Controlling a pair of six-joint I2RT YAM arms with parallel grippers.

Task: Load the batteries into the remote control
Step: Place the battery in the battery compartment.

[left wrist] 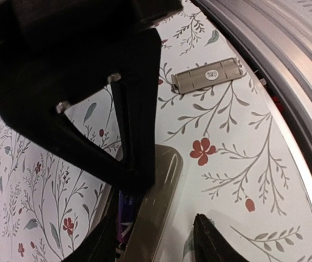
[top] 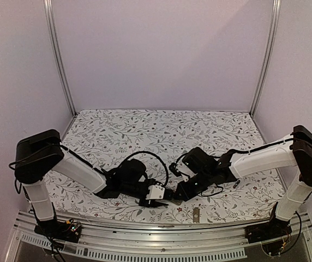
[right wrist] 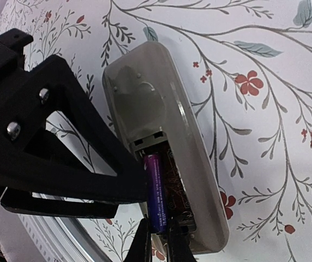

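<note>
Surface (top: 161,131): white cloth printed with grey sprigs and small red flowers, with a metal rail (left wrist: 287,49) along its near edge.

Left arm (top: 79,172) and right arm (top: 259,158): both reach inward and low. They meet near the middle of the surface, close to the near edge.

Left gripper (left wrist: 155,245): fingers half spread, close to the remote control (right wrist: 161,109) but not clamping it. From the right wrist, one of its black fingers (right wrist: 90,164) lies against the remote's edge beside the bay.

Right gripper (right wrist: 160,243): fingers pressed almost together. The narrow tips sit at the near end of the battery (right wrist: 157,191).

Remote control: between the two grippers, grey-beige back up, battery bay uncovered. Cannot tell whether it rests on the cloth or is held just above it.

Cover piece (left wrist: 208,75): flat grey rectangle lying on the cloth, apart from the remote and close to the rail. It has a pale round mark at its centre.

Battery: one in view, purple-looking. It lies lengthwise in the bay, on the side nearer the left gripper's finger. The slot beside it shows dark brown.
</note>
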